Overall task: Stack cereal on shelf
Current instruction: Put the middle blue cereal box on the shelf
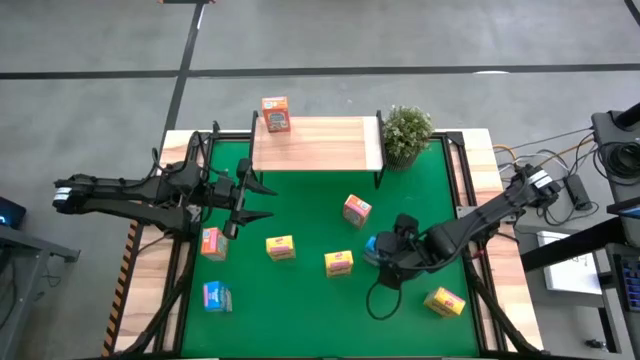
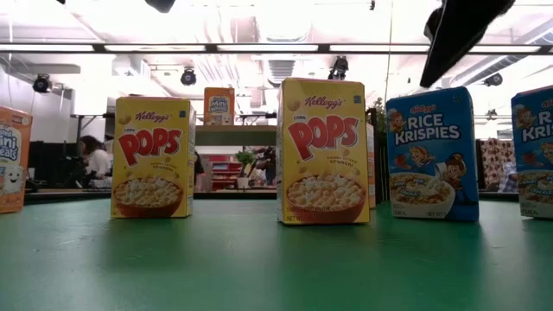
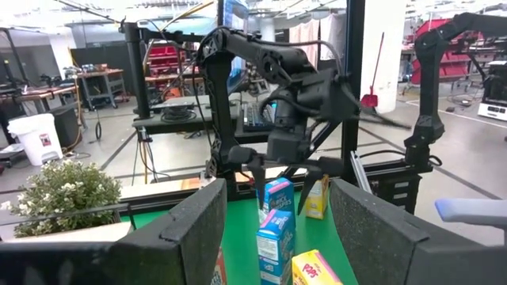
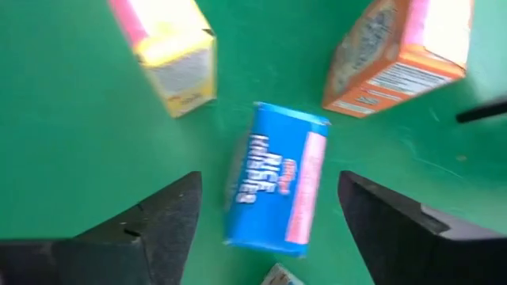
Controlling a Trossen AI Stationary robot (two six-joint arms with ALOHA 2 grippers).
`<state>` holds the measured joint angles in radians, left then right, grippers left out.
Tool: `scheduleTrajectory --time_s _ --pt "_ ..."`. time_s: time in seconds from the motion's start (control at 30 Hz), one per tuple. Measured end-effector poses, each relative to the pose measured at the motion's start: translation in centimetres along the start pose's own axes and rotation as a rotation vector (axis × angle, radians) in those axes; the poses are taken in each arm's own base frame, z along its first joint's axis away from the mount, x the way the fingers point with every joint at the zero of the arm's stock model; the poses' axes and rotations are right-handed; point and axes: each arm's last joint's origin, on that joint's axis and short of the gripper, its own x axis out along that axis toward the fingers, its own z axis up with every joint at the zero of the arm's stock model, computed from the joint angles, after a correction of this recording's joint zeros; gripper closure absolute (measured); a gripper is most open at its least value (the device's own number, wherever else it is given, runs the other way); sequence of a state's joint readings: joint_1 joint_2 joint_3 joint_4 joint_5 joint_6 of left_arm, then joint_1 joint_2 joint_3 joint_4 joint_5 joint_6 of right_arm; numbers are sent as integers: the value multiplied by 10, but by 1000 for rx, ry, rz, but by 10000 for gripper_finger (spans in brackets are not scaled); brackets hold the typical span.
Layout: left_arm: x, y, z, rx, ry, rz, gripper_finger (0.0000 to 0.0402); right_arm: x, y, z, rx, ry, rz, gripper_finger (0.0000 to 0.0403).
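Observation:
The shelf stands at the mat's back edge with one orange-pink cereal box on its back left corner. Other cereal boxes stand spread over the green mat: orange-pink, yellow, yellow, yellow, orange-pink, blue and blue. My right gripper hangs open over a blue Rice Krispies box, its fingers well clear of the box's sides. My left gripper waits open at the mat's left, holding nothing.
A small potted plant sits by the shelf's right end. Black frame posts and cables run along both sides of the table. In the low view, two yellow Pops boxes and a blue box stand in a row.

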<state>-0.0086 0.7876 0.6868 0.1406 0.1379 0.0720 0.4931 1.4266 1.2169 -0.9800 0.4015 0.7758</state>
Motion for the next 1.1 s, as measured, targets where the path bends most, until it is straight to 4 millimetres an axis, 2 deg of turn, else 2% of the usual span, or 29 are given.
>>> scheduleTrajectory --time_s 0.17,0.3,0.77,1.1 --pt "0 0 0 13 2 0 193 15 -2 -10 10 -1 -25 101" --pt "1 0 -1 15 4 0 193 23 -1 -14 20 -25 -2 110" --pt "4 0 -3 14 16 -1 193 27 -2 -17 9 -31 4 210" --pt "6 1 -4 13 22 -2 193 27 -2 -17 9 -31 4 246"
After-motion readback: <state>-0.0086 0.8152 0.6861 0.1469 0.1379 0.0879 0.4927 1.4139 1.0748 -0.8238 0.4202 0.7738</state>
